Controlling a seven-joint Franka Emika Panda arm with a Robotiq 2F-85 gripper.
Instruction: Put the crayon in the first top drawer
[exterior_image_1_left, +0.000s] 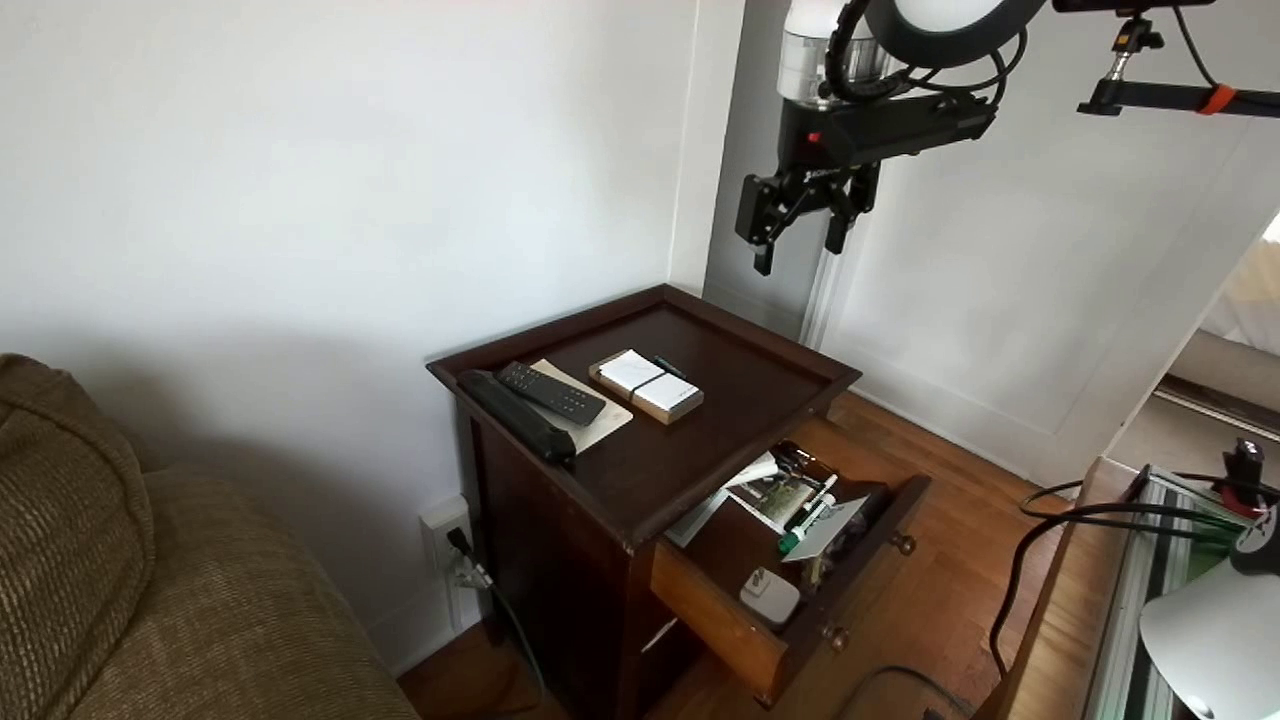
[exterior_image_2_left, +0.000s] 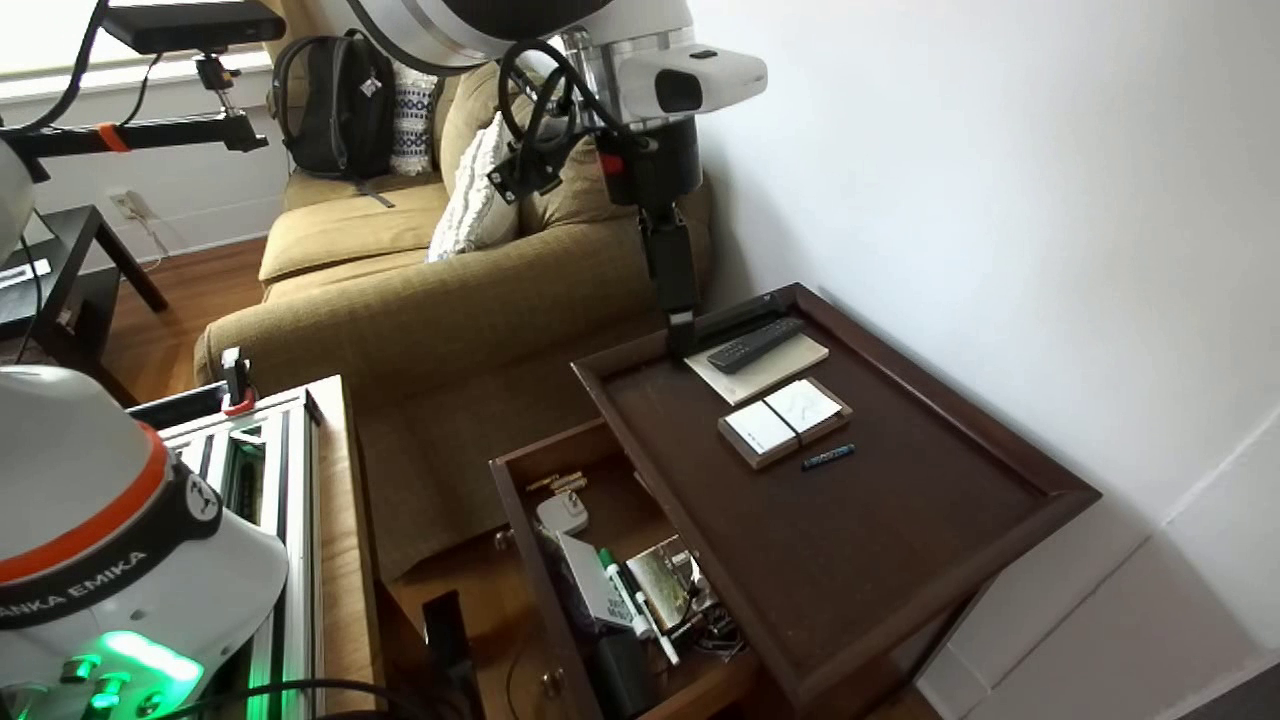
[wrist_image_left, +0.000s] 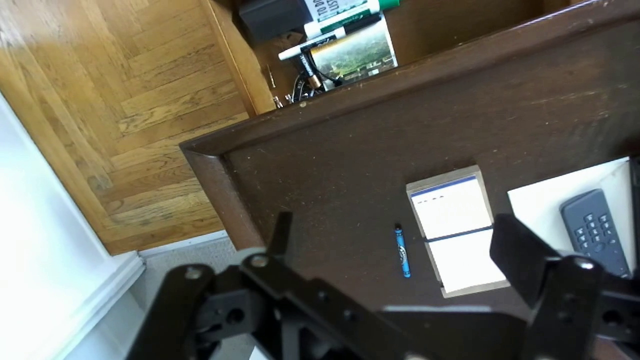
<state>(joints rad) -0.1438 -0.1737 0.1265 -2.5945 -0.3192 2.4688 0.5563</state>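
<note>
While the black two-fingered gripper (exterior_image_1_left: 800, 252) hangs in the upper right of an exterior view, its fingers (exterior_image_1_left: 763, 259) spread apart, and the shallow rectangular wooden drawer (exterior_image_1_left: 715, 620) stands pulled out at lower right, the slim blue crayon (wrist_image_left: 402, 252) lies below and right of centre in the wrist view, on the dark reddish-brown wooden side table (wrist_image_left: 320, 175).

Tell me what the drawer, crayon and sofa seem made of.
Drawer: probably stained wood; side paler than the dark front. Crayon: likely wax, dark tip showing beyond a printed blue wrapper, perhaps paper. Sofa: woven fabric, matte and ribbed; fibre unclear.
</note>
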